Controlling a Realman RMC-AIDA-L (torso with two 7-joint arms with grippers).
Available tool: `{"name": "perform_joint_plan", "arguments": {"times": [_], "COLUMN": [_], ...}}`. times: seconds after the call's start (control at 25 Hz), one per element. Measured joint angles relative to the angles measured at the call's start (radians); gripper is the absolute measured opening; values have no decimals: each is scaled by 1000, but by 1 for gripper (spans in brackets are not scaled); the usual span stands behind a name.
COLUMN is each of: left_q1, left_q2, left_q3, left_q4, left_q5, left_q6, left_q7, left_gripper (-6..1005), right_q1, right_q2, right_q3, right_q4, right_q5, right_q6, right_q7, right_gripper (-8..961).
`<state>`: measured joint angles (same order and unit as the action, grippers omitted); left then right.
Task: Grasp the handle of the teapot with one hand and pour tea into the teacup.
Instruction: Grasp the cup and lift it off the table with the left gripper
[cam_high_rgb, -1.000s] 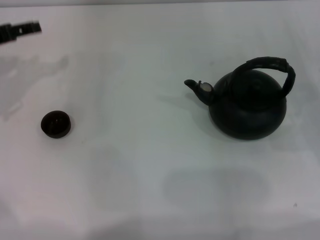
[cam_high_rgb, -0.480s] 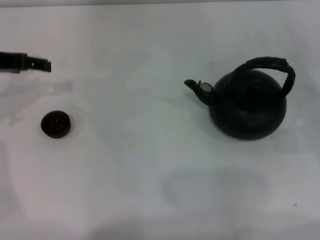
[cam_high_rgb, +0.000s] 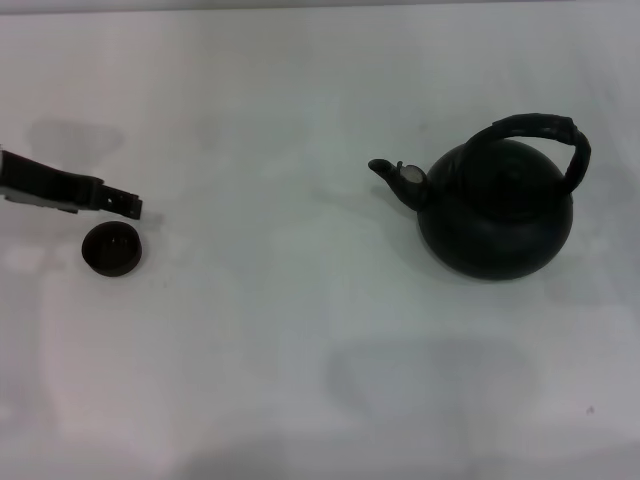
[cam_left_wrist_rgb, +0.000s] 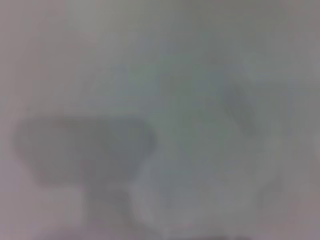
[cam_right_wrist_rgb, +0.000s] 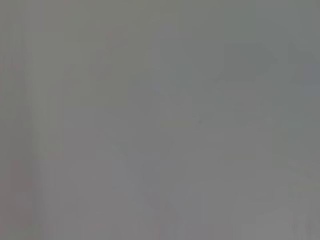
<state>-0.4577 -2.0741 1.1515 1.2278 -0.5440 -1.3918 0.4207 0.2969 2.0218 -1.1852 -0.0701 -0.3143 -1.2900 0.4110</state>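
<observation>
Head view: the left gripper (cam_high_rgb: 128, 206) reaches in from the left edge, its tip just above the teacup (cam_high_rgb: 111, 248) in the frame; whether it touches the cup cannot be told.
Jaws: the left pair is too dark to read as released or clenched; the right gripper shows in no view.
Teapot: the teapot (cam_high_rgb: 497, 212) sits at centre right on the white table (cam_high_rgb: 300, 340), spout pointing left, handle (cam_high_rgb: 540, 132) arched over its top, untouched.
Risk, cup: judged from the closeness, a low sweep of the left arm could knock or slide the small cup.
Risk, pour: pot and cup lie well apart, so a full pot carried that far may swing on its bail and spill.
Open room: bare table lies between the two and toward the frame's bottom.
</observation>
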Motion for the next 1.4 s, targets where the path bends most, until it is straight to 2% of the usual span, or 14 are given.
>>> {"name": "perform_joint_plan", "arguments": {"times": [0.48,0.8,1.4], "left_q1": [-29,-56,-92], "left_q2": [1,3,1], "left_q3": [76,79,79], "left_q4": [-11,-8,-64], "left_q5": [1,78,84], "left_q6": [-67,-131,-131], "left_q7": [-36,-58,-50], "left_gripper": [883,882,879], "right_q1": [-1,-5,-4], "right_q2": [0,-1,-3], "right_q3": [1,1,3], "right_q4": [-2,-6,-7], "right_q5": [0,0,1], "right_q6": [-1,-2,7], "right_q7": [0,0,-2], "right_gripper": [830,830,829]}}
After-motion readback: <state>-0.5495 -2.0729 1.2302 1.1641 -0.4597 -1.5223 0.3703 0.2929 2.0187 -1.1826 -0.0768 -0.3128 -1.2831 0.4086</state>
